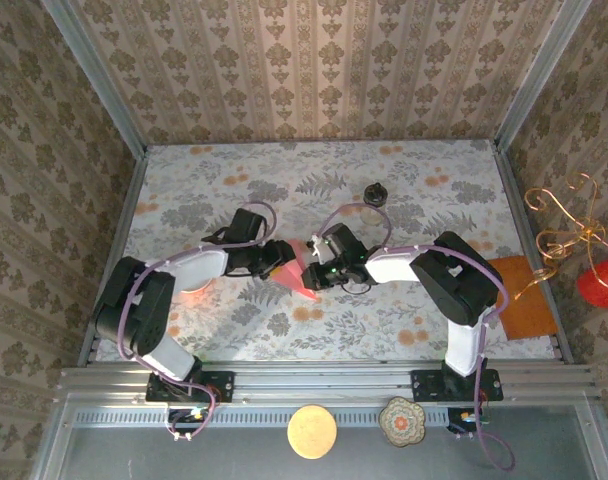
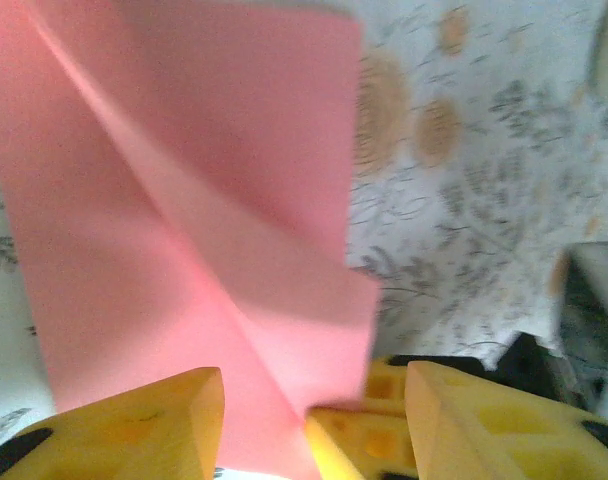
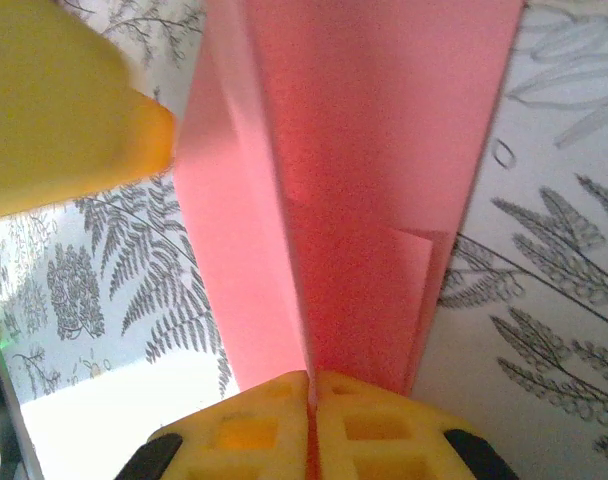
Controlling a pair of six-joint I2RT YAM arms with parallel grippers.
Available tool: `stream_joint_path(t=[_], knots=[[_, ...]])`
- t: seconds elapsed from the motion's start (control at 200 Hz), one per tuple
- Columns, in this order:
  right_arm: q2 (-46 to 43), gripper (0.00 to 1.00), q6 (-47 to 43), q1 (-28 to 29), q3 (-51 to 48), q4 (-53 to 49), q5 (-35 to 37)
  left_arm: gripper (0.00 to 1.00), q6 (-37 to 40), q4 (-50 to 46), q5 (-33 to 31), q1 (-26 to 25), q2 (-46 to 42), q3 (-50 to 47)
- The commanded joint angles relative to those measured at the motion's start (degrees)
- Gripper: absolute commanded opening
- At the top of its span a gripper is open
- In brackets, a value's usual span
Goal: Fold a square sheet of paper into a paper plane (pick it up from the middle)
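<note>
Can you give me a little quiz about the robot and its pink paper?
1. True or false: the right hand is shut on the pink paper.
2. Where does the orange sheet lie? A) at the right edge of the table, B) folded inside the pink paper, C) hanging on the back wall.
3. What small dark thing stands on the table beyond the pink paper?

Key: 1 true. 2 A. 3 the jar.

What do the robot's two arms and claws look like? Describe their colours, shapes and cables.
The left arm and right arm have white links between black joints, and a lilac cable loops along each. The left claw and right claw have blocky yellow fingers moulded with square recesses.
</note>
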Motion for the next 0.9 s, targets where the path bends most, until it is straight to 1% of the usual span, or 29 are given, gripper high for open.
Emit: stream_joint_path(t=[0.0,0.09,0.265,0.42,0.575,0.745,0.895], knots=[[1.9,0.11,2.8,-1.2,-1.6,3.5,-4.0,0.52,1.5,2.6,0.7,0.8,-2.6,-1.8],[2.1,0.12,4.3,-1.9,-2.6,5.7,-5.7,0.49,0.9,5.1,1.9,0.9,-2.5,-3.2],[2.3,0.12,6.1,-3.2,-4.1,8.8,-8.0,0.4,0.0,8.8,4.4,0.9,-0.5,-4.4],[2.8,0.12,8.3,-4.4,-5.1,11.7,-10.4,0.33,-1.6,12.9,7.7,0.8,2.5,-4.1],[3.2,0.12,10.6,-5.6,-5.9,13.4,-12.2,0.25,-1.9,14.7,8.9,0.4,4.5,-3.2],[3.7,0.12,12.5,-6.6,-6.1,13.8,-13.8,0.19,-2.3,16.2,9.8,0.1,6.4,-2.7],[3.7,0.12,12.8,-7.0,-6.2,12.9,-13.9,0.18,-2.9,18.1,10.9,0.1,7.7,-2.7]])
